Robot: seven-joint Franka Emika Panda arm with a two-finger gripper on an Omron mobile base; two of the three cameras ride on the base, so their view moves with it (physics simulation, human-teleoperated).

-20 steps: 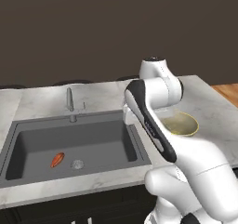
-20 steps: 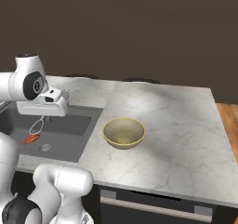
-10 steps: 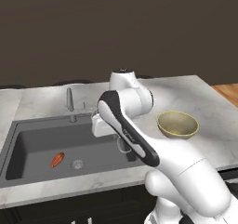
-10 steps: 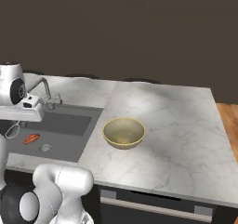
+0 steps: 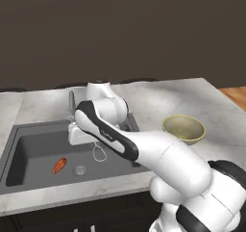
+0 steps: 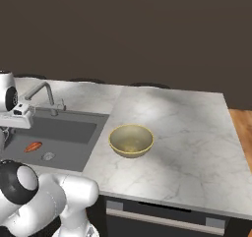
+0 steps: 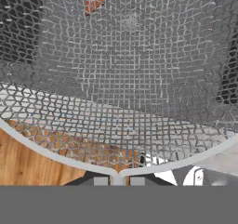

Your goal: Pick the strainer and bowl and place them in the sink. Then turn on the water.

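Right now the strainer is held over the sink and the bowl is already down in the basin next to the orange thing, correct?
Not quite. The bowl is not in the basin; the right base view shows it on the marble counter, right of the sink. The rest holds: the strainer hangs from the shut jaws above the sink, and the orange thing lies by the drain.

strainer (image 7: 130, 69): one
bowl (image 5: 183, 128): one
sink (image 5: 33, 144): one
faucet (image 6: 43, 94): one
small orange-red object (image 5: 59, 165): one
round drain (image 5: 79, 169): one
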